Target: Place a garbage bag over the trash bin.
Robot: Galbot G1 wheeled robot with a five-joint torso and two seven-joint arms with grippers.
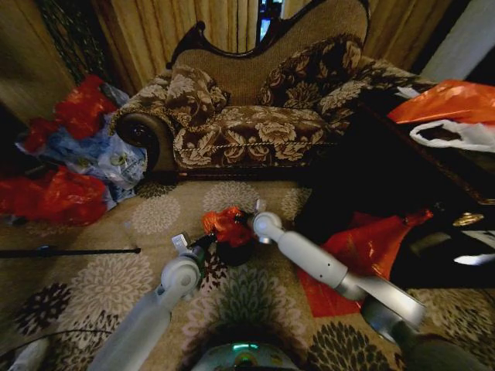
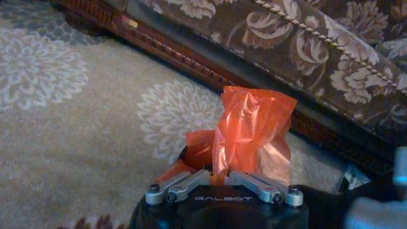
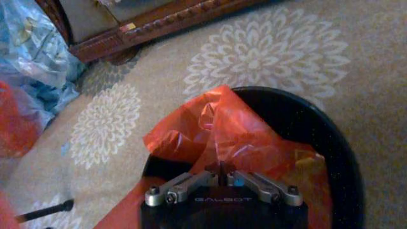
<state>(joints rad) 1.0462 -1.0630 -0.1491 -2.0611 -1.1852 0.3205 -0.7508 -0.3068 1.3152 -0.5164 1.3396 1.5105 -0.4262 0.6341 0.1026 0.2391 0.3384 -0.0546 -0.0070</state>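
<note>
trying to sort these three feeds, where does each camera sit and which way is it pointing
Head view: on the robot's head, looking forward and down at the carpet and sofa; both arms reach to the garbage bag over the trash bin.
Left wrist view: on the left arm, facing the sofa base; left gripper pinches the bag.
Right wrist view: on the right arm, looking down into the bin; right gripper pinches the bag.
Shared: both wrist views show the red bag and flowered carpet.

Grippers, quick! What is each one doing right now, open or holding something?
Left gripper: shut on the garbage bag.
Right gripper: shut on the garbage bag too, over the trash bin.
</note>
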